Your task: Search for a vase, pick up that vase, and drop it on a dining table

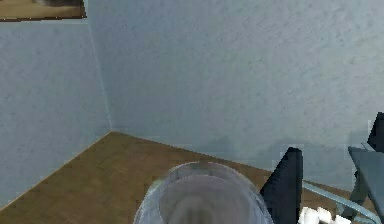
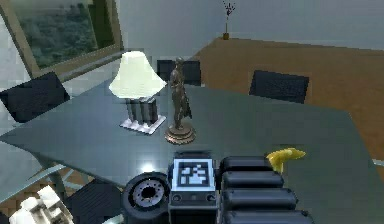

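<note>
Drop step, I think: the tool (image 2: 148, 197) sits by the desk (image 2: 285, 125) (can't tell if it holds anything). Next, reach out, missing the lamp (image 2: 137, 76).

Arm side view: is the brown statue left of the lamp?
No, the slim brown figure statue stands right of the cream-shaded table lamp on the dark grey tabletop.

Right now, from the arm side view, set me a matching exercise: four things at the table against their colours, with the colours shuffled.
Things:
1. lamp
2. statuette
3. banana
4. chair

Colours:
A. yellow
B. black
C. cream shade
D. bronze-brown

Pairs: 1-C, 2-D, 3-A, 4-B
</note>
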You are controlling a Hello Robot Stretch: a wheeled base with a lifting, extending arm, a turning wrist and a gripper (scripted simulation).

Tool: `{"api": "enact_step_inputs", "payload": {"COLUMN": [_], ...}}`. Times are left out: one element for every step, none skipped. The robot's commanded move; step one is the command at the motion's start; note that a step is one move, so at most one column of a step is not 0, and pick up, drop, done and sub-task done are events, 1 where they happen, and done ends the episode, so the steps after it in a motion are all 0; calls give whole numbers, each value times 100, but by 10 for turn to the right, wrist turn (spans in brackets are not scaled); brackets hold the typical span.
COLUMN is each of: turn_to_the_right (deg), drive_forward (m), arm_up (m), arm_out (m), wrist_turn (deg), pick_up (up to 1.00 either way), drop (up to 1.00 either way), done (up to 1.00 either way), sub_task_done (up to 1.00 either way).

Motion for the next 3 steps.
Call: {"api": "enact_step_inputs", "payload": {"turn_to_the_right": [0, 0, 0], "drive_forward": [0, 0, 0], "arm_up": [0, 0, 0], "arm_out": [48, 0, 0], "wrist_turn": [0, 450, 450], "pick_up": [0, 0, 0], "drop": [0, 0, 0], "done": [0, 0, 0], "sub_task_done": [0, 0, 0]}}
